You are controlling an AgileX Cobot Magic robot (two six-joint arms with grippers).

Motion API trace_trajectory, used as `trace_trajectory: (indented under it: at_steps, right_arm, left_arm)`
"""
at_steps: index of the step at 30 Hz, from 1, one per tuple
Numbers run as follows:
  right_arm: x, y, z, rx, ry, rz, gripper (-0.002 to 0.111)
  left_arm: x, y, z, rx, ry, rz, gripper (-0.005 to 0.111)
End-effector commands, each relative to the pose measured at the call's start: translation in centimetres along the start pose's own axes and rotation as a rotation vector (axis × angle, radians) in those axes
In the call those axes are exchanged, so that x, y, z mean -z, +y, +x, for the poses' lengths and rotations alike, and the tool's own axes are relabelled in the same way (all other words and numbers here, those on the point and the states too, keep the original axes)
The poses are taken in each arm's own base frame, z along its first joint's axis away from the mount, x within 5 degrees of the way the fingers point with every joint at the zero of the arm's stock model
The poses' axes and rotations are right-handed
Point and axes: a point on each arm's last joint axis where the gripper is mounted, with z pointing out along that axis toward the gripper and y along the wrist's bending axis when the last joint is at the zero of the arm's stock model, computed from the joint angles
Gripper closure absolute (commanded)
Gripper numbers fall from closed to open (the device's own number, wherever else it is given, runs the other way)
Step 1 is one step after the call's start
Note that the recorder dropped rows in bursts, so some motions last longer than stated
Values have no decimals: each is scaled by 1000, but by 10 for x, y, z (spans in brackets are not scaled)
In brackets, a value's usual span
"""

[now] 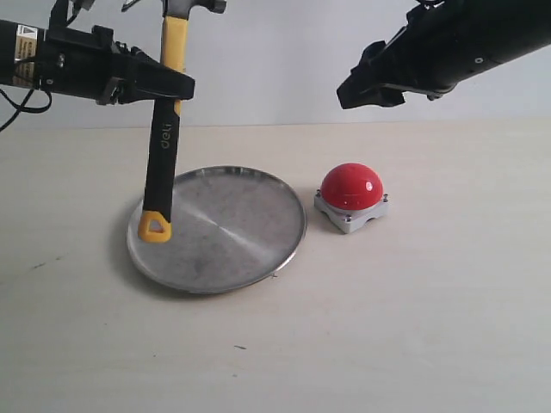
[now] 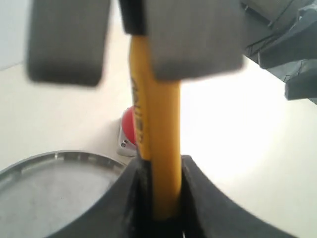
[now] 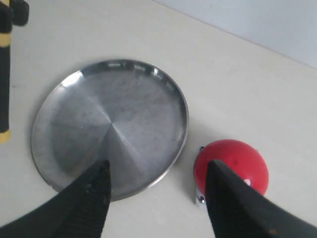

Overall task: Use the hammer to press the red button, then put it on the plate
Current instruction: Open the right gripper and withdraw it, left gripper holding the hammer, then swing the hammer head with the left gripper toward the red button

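The left gripper clamps the hammer by its handle, head up, with the yellow looped end over the left part of the plate. The right gripper stands wide and empty above the red button, which sits just right of the plate

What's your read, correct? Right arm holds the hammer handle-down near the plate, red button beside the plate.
No. The left arm holds the hammer, per the exterior view. It does hang handle-down near the plate, red button beside the plate.
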Motion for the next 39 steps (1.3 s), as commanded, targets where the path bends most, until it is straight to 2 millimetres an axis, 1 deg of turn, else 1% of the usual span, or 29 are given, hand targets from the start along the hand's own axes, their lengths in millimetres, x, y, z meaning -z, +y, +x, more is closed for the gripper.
trace_trajectory:
  at_steps: [1,3,5,8,10,13,15,18,21,25,27,29,31,34,36,39]
  right_arm:
    - [0,-2,14,28,63,32,54]
    - [2,-3,17,13,68,56,54]
    - [7,-2,15,4,55,65,54]
    - [17,3,13,14,48,54,54]
    - [25,6,12,25,43,55,54]
    - [36,7,10,28,30,102,54]
    - [43,6,12,11,-4,152,55]
    - [57,6,18,-8,-93,229,60]
    - [69,9,28,-12,-196,289,70]
    - [87,14,42,-25,-324,349,82]
    - [99,19,49,-20,-378,370,86]
    - [110,23,57,-17,-436,393,86]
    - [120,27,67,-12,-491,415,87]
    - [134,33,82,-34,-574,435,87]
    - [142,38,93,-37,-617,445,87]
    - [156,47,112,-55,-672,440,87]
  left_arm:
    - [13,-17,-21,-30,-71,7,107]
    - [14,-19,-23,-36,-74,6,107]
    - [15,-21,-24,-40,-75,12,107]
    - [8,-25,-22,-47,-62,36,107]
    - [0,-31,-15,-72,-42,57,107]
    - [-13,-37,-6,-115,-16,62,107]
    - [-22,-37,0,-128,-5,22,107]
    - [-36,-37,7,-159,9,-83,107]
    - [-53,-42,14,-204,31,-164,107]
    - [-82,-60,26,-295,72,-282,107]
    - [-96,-72,32,-348,87,-371,107]
    - [-106,-82,35,-385,92,-438,107]
    - [-115,-95,40,-421,103,-441,107]
    - [-123,-108,45,-435,116,-377,107]
    - [-124,-112,46,-432,122,-338,107]
    - [-124,-112,46,-358,109,-342,107]
